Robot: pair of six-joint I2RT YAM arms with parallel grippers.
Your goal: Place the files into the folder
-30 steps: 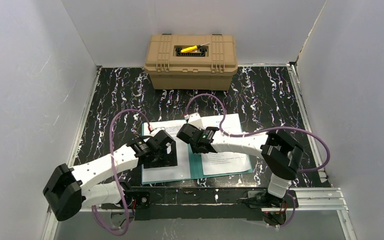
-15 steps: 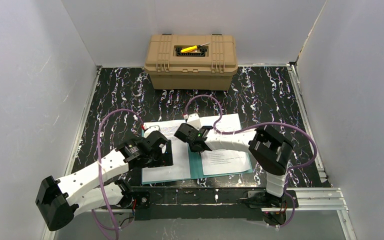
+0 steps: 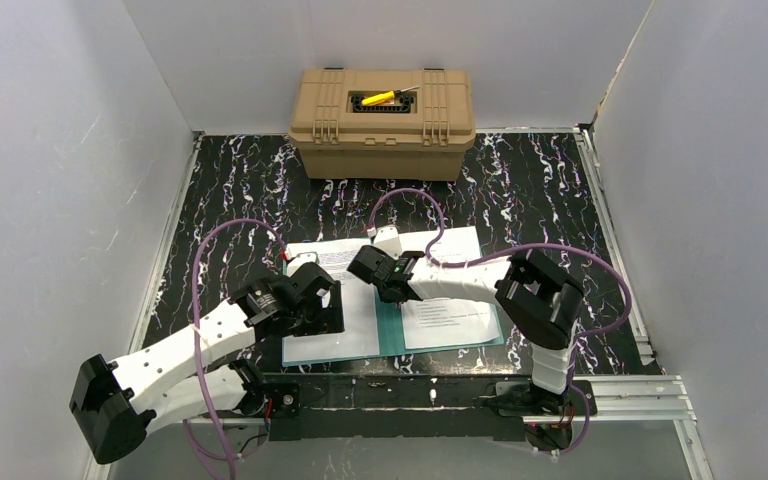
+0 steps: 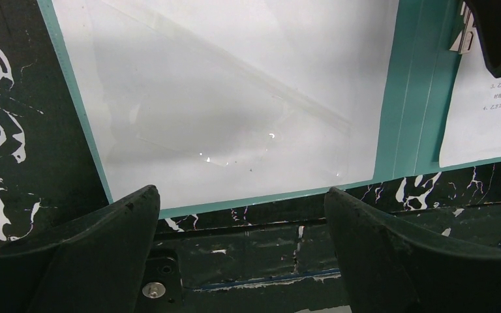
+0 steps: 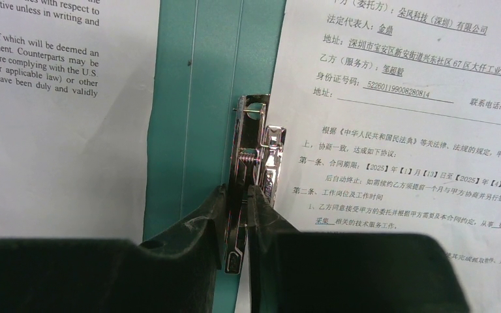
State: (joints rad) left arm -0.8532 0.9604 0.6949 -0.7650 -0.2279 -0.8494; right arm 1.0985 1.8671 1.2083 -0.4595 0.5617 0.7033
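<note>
Narrowing over the last second, our right gripper (image 5: 238, 195) now pinches the lower end of the metal clip (image 5: 256, 147) beside the spine of the open teal folder (image 5: 196, 98). Meanwhile our left gripper (image 4: 240, 195) has risen a little and hangs spread wide above the folder's left leaf. The files already lie inside, the left sheet (image 4: 235, 98) on one leaf and the right sheet (image 5: 398, 130) on the other with its edge at the clip, so we judge that only working the clip to fasten that sheet remains.
</note>
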